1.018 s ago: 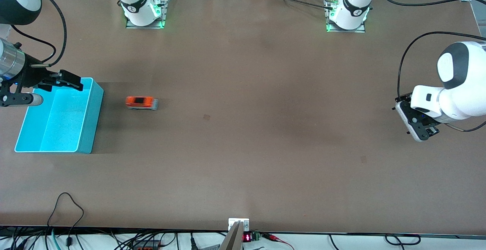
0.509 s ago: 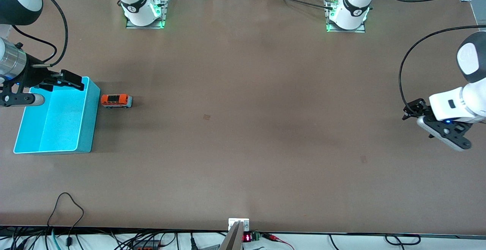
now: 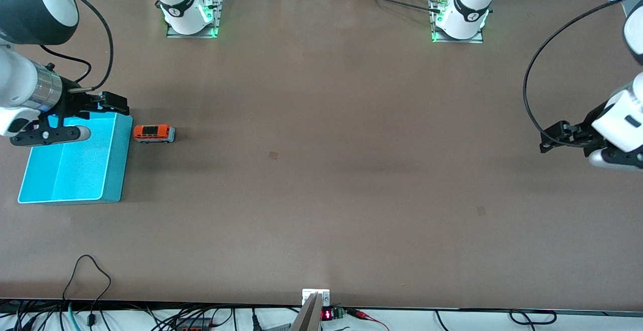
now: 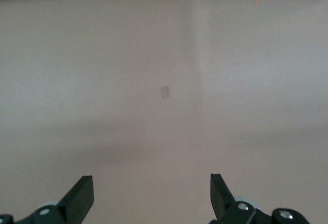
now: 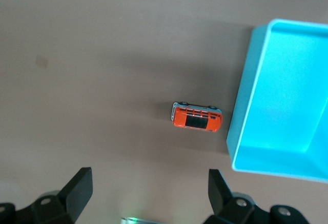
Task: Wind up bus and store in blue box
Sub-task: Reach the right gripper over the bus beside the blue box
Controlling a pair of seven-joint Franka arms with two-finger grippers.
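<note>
The orange bus [image 3: 153, 133] stands on the table right beside the blue box's [image 3: 113, 170] long outer wall, with its end at that wall. In the right wrist view the bus [image 5: 197, 117] shows its dark roof windows, next to the box [image 5: 246, 116]. My right gripper [image 3: 108, 102] is open and empty. It hangs over the box's corner close to the bus, and in its own view [image 5: 148, 175] only bare table lies between its fingers. My left gripper [image 3: 551, 139] is open and empty over bare table at the left arm's end, as its own view [image 4: 151, 179] shows.
The box holds nothing. A small dark mark [image 3: 273, 155] lies on the brown table near its middle. Cables [image 3: 90, 276] run along the table's front edge. The two arm bases [image 3: 191, 12] stand at the back edge.
The bus rolled toward the blue box, nudged it slightly, and stopped against it. My right gripper shifted toward the bus. My left arm swung outward toward the table's end.
</note>
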